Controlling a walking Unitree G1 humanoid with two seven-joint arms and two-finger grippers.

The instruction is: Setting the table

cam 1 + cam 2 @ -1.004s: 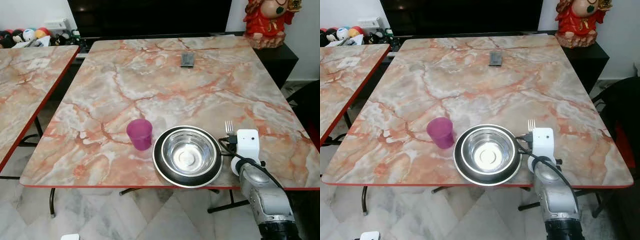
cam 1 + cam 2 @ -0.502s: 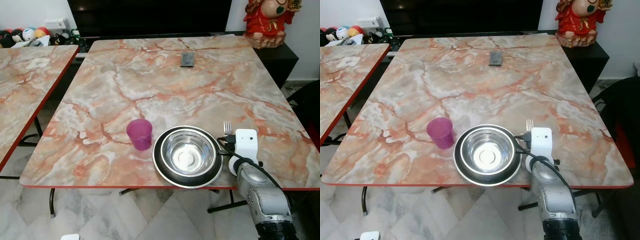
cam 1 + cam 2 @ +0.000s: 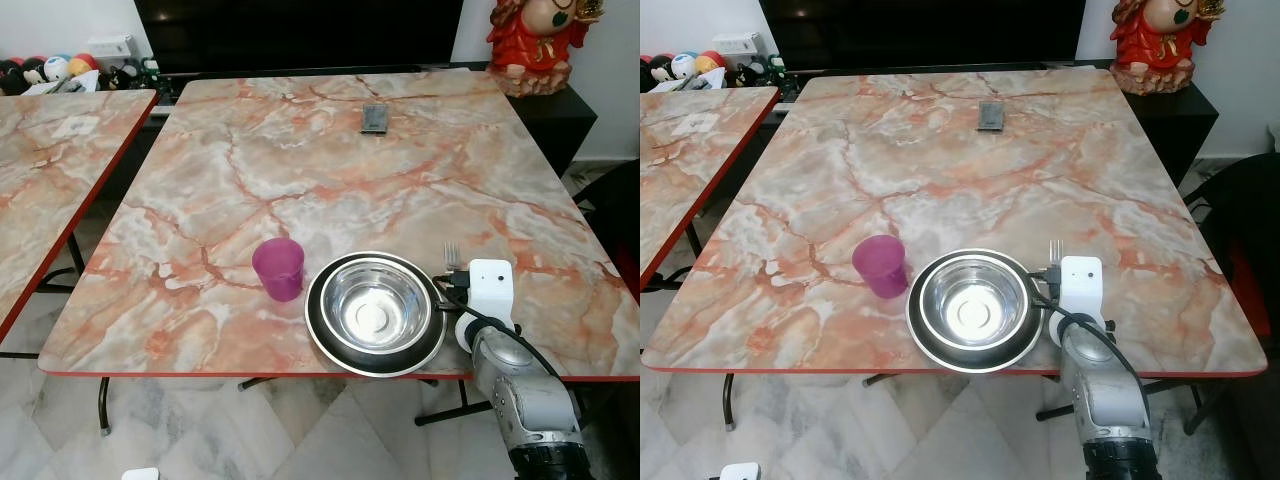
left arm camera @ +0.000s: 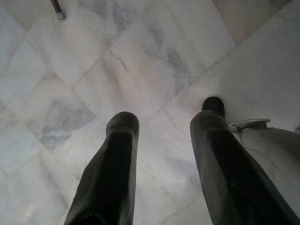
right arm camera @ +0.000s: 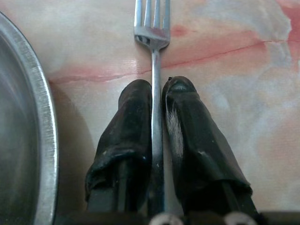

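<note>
Right gripper (image 5: pixel 157 101): jaws pinch fork (image 5: pixel 152 28) beside steel bowl (image 3: pixel 376 307).
Purple cup (image 3: pixel 279 268): just left of bowl.
Left gripper (image 4: pixel 164 140): jaws wide, over floor.

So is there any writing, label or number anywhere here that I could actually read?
None can be read.
Small dark flat object at the far side of the table: any markings too small to tell.
Red figurine on the dark cabinet: no legible text.
Fork between the right fingers: no stamp visible.
Pink cup and steel bowl: plain.
</note>
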